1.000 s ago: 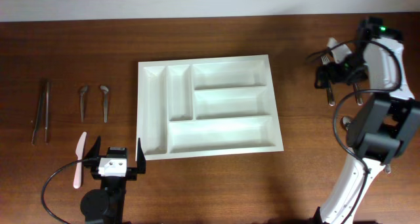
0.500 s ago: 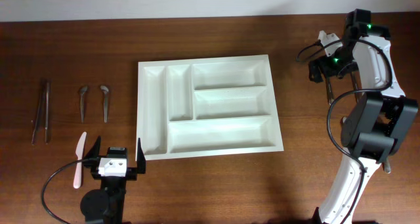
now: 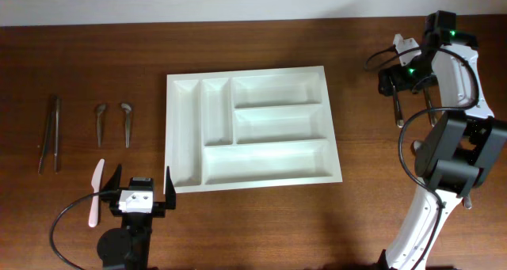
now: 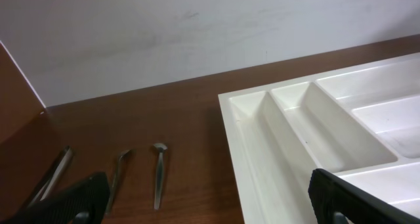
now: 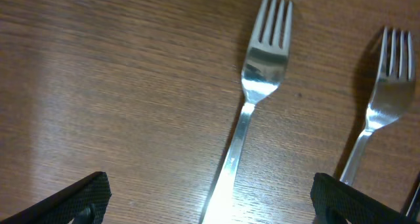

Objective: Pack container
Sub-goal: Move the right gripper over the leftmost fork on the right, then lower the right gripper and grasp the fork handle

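Note:
The white five-compartment container [image 3: 269,161] lies empty at the table's middle; its left end shows in the left wrist view [image 4: 295,125]. My left gripper [image 3: 141,192] is open and empty at the container's near left corner, its jaws wide apart in the left wrist view [image 4: 210,211]. My right gripper [image 3: 400,78] is open at the far right, low over a metal fork [image 5: 252,99] whose handle runs between the jaws [image 5: 210,211]. A second fork [image 5: 380,112] lies just to its right. Both fork handles show in the overhead view [image 3: 398,112].
A pair of tongs [image 3: 49,134] and two spoons [image 3: 113,121] lie at the far left; the spoons also show in the left wrist view [image 4: 159,175]. A pale plastic knife [image 3: 95,192] lies beside the left gripper. Another utensil [image 3: 417,147] lies by the right arm.
My right gripper has shifted a little toward the table's far edge and then slightly right, staying over the forks. The left arm and the container have not moved.

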Robot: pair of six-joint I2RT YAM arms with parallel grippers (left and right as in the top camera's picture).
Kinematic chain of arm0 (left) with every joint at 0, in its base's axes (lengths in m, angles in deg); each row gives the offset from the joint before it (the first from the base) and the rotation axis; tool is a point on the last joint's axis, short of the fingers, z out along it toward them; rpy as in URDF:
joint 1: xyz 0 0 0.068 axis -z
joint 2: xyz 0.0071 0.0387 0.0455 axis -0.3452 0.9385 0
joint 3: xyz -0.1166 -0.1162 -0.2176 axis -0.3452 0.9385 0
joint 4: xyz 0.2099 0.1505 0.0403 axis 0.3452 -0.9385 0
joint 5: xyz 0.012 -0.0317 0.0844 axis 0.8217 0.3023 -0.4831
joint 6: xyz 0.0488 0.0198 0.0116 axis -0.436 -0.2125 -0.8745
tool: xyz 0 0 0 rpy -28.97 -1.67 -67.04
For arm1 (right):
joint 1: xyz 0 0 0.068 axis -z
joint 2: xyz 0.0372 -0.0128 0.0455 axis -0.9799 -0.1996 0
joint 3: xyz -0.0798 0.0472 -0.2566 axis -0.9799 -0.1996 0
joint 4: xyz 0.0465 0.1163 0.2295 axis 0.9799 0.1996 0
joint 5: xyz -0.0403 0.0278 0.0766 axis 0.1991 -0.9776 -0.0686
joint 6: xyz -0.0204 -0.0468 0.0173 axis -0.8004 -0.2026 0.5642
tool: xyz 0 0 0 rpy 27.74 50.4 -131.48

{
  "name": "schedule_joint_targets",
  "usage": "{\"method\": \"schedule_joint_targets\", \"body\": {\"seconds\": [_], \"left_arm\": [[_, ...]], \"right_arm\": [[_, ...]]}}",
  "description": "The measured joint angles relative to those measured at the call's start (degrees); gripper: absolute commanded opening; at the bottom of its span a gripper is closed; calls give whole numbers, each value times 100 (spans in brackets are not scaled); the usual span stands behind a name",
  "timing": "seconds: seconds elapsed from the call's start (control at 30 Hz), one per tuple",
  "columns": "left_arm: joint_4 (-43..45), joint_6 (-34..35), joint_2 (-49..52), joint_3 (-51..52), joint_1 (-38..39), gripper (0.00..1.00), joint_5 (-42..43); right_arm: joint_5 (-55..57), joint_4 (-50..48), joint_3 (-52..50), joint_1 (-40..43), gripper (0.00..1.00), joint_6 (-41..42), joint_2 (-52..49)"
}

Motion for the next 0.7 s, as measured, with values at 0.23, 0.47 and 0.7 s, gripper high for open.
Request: {"method": "schedule_joint_targets", "body": {"seconds": [0.23,0.47,0.7], "left_arm": [[0,0,0,0,0,99,0],[0,0,0,0,0,99,0],[0,0,0,0,0,99,0]], "right_arm": [[-11,0,2,15,99,140,-323],[-15,-7,2,15,99,162,-516],[-15,-96,2,15,99,160,-555]]}}
